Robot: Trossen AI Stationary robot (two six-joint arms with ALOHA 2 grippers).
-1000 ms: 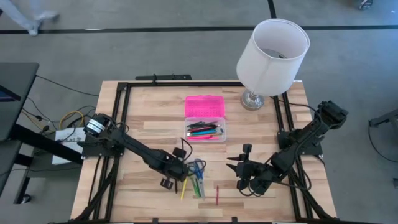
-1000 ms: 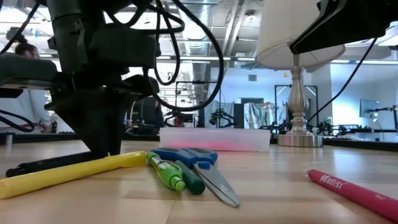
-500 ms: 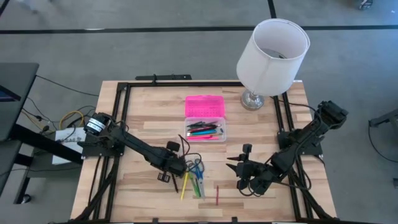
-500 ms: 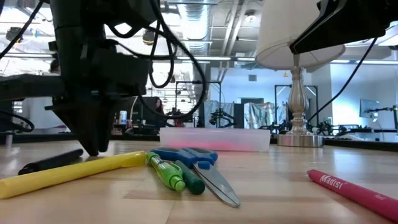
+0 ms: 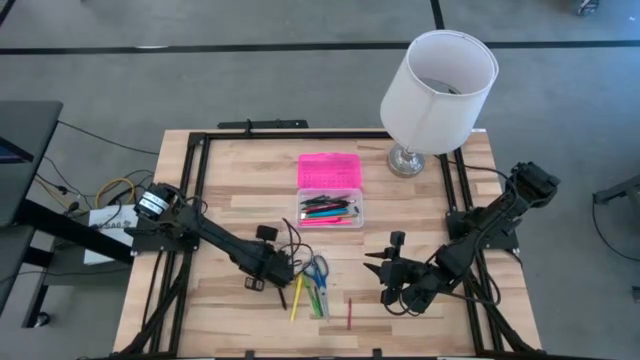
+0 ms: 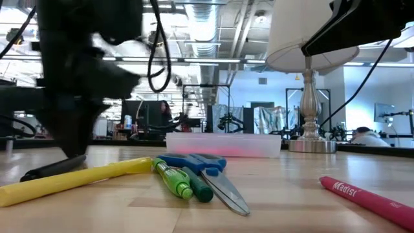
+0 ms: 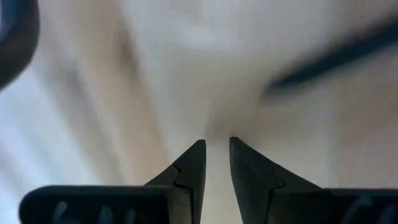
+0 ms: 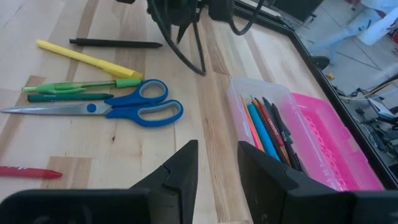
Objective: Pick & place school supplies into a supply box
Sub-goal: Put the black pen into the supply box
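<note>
Loose school supplies lie flat on the wooden table near its front: a black pen (image 8: pixel 115 43), a yellow marker (image 8: pixel 87 59), two green pens (image 8: pixel 81 85), blue-handled scissors (image 8: pixel 112 109) and a red crayon (image 8: pixel 25 172). The supply box (image 5: pixel 330 208) stands behind them, its clear base holding several pens and its pink lid (image 5: pixel 328 170) lying open behind it. My left gripper (image 7: pixel 215 146) points down just above the table by the black pen (image 6: pixel 52 167), slightly open and holding nothing. My right gripper (image 8: pixel 216 152) hangs open and empty right of the pile.
A white-shaded lamp (image 5: pixel 438 90) stands at the table's far right corner. Black rails (image 5: pixel 195 180) run along the table's edges. Bare wood lies between the pile and the box and along the near left.
My left gripper has slid toward the table's left edge, from over the yellow marker and scissors toward the black pen, and has tipped to point more steeply down. The black pen has shifted and turned a little; the other supplies have not moved.
</note>
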